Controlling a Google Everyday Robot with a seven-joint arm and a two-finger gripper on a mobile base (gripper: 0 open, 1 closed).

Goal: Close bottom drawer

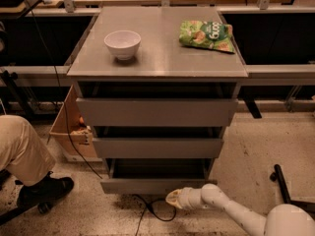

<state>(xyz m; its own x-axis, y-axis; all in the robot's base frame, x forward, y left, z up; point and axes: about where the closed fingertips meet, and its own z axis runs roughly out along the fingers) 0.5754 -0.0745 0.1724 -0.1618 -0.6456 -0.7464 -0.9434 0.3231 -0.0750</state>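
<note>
Camera view: bottom drawer low in the middle of the frame, pulled out a little from the cabinet, right under the middle drawer front. Gripper just below its front, a bit right of the middle, close to the floor. Fingers pressed together. Drawer front hard, stiff and smooth by the look, no handle to grab. Probably light and easy to slide. Best to push flat on the grey front, near its middle, for a straight slide in without jamming.
</note>
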